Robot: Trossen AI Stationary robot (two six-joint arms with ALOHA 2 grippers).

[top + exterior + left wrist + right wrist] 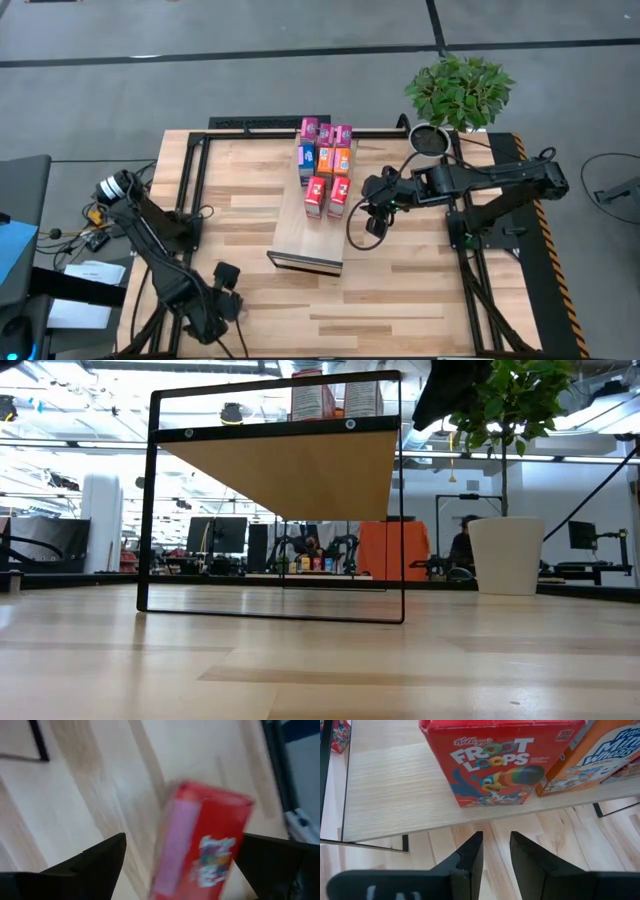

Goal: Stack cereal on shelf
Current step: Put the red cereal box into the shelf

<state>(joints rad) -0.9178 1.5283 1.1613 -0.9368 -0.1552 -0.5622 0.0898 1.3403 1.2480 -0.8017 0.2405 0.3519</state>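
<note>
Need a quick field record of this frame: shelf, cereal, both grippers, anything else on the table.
shelf: wooden shelf at table centre, black frame
cereal on shelf: eight boxes at the far end, in rows
nearest box: red Froot Loops box, upright near the shelf edge
left gripper: at the near-left table corner, open, a red cereal box between its fingers
right gripper: beside the shelf, empty, fingers slightly apart
other: potted plant at the far-right corner

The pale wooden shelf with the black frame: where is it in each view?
High view: the pale wooden shelf with black frame, mid-table between the arms.
Low view: centre, its plank seen from underneath.
Left wrist view: cannot tell; only a thin black bar.
Right wrist view: plank top just beyond the right claw.
Shared landmark: the red cardboard cereal box standing on it.
</note>
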